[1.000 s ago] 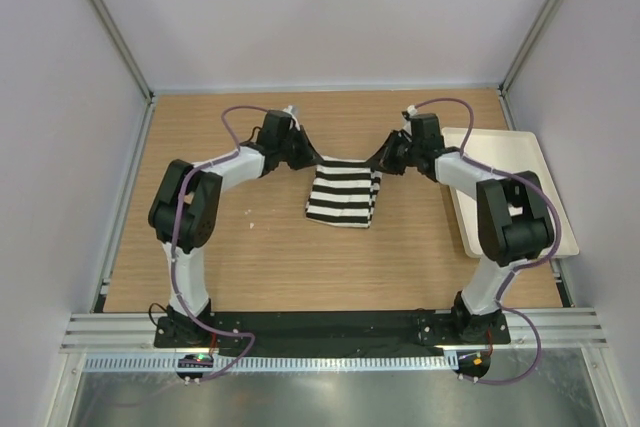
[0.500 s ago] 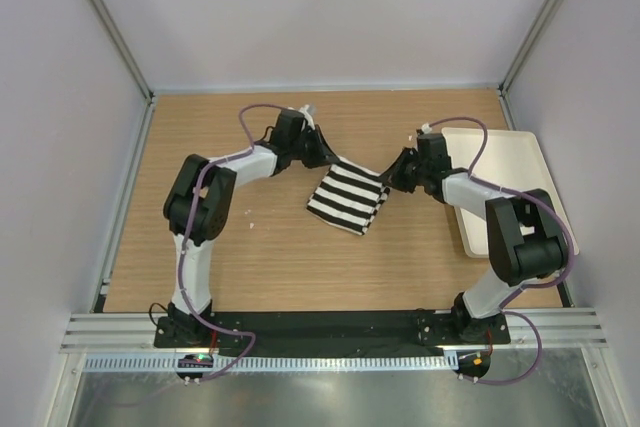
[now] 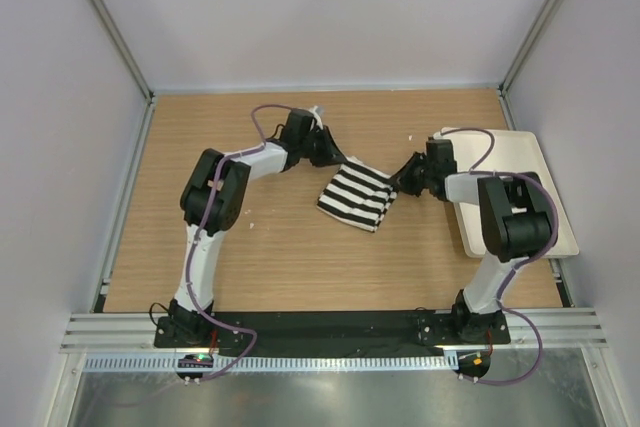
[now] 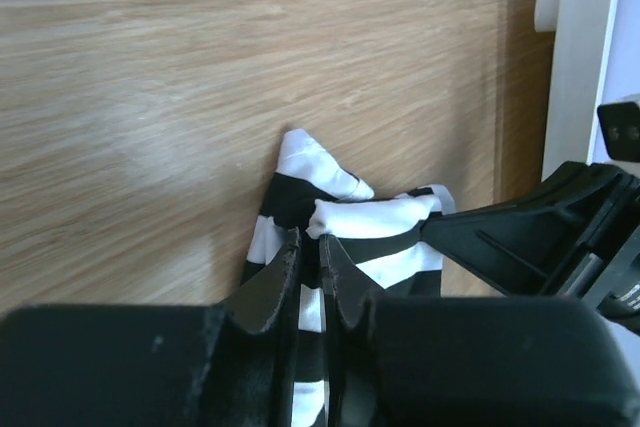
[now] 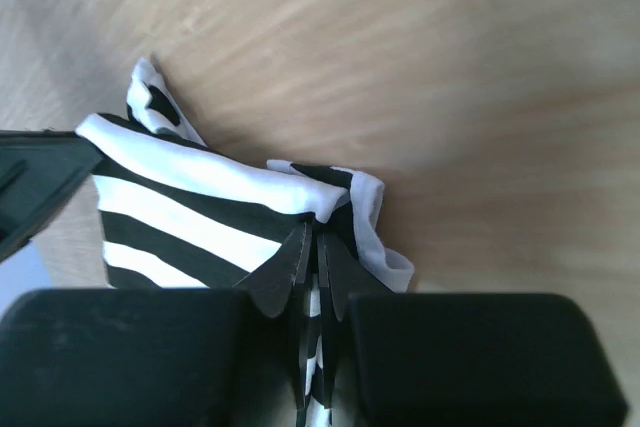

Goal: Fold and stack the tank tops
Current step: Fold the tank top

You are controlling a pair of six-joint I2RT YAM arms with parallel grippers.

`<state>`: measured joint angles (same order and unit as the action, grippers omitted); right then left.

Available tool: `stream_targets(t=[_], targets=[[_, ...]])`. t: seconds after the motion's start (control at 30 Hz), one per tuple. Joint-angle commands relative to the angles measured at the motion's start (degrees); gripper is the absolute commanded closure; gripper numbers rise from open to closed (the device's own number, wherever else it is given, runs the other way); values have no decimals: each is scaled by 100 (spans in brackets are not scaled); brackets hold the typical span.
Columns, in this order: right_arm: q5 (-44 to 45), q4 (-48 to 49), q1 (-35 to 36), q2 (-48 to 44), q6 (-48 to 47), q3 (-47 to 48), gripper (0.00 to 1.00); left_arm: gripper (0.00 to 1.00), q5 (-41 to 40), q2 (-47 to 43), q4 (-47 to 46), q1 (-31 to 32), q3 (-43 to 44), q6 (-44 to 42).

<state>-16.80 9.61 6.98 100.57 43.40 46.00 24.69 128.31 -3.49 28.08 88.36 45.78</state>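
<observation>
A folded, striped tank top (image 3: 357, 195) lies flat near the middle of the desk (image 3: 250, 247), turned slightly askew. The left tool (image 4: 308, 239) sits at the top's 11 o'clock corner, its fingers nearly together with a white edge of the cloth pinched between them. The right tool (image 5: 315, 232) is at the 2 o'clock corner and nips the trim there in the same way. A white tray (image 3: 530, 152) lies at 3 o'clock from the top, just beyond the right tool.

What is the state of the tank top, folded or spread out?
Folded. The tank top is a small striped rectangle, and the wrist views show several cloth layers at its edge.
</observation>
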Motion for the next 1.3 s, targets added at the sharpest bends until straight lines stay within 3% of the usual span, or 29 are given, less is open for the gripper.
stream_targets(t=[0.0, 0.17, 0.27, 0.37, 0.4, 0.5, 0.73, 0.77, 0.8, 0.83, 1.03, 1.17, 1.23, 1.27], targets=[[-375, -55, -57, 697, -139, 602, 89, 87, -324, -490, 129, -153, -63, -183], [-860, -468, 136, 1341, -261, 1797, 90, 88, -1051, -1201, 59, -425, -984, 44], [-869, -863, 321, 1465, -402, 2377, 83, 81, -1517, -1492, -187, -496, -1452, 89], [-869, -925, 365, 1343, -472, 2572, 49, 59, -1765, -1887, -345, -522, -1970, 133], [-739, -1073, 356, 1238, -516, 2546, 32, 53, -1783, -1958, -363, -531, -2024, 133], [-623, -1276, 348, 824, -797, 2467, 24, 51, -1731, -2195, -320, -557, -2094, 46], [70, -2041, 356, 121, -1518, 2309, 29, 53, -1256, -2512, -293, -365, -1980, -25], [115, -2076, 348, 94, -1588, 2274, 33, 53, -1247, -2513, -284, -312, -1945, -25], [98, -2086, 348, 94, -1615, 2221, 48, 55, -1230, -2495, -275, -207, -1928, -25], [-85, -2077, 356, 111, -1615, 2203, 54, 55, -1212, -2478, -275, -154, -1875, -17], [-579, -2050, 462, 349, -1615, 2168, 48, 57, -1098, -2057, -267, 259, -1506, 54], [-1227, -1884, 471, 462, -1554, 1957, 67, 60, -922, -1819, -302, 365, -1400, 185], [-1431, -1875, 444, 761, -1536, 1948, 71, 61, -878, -1679, -293, 365, -1348, 264], [-1527, -1857, 409, 858, -1492, 1887, 79, 61, -878, -1469, -223, 331, -1304, 378]])
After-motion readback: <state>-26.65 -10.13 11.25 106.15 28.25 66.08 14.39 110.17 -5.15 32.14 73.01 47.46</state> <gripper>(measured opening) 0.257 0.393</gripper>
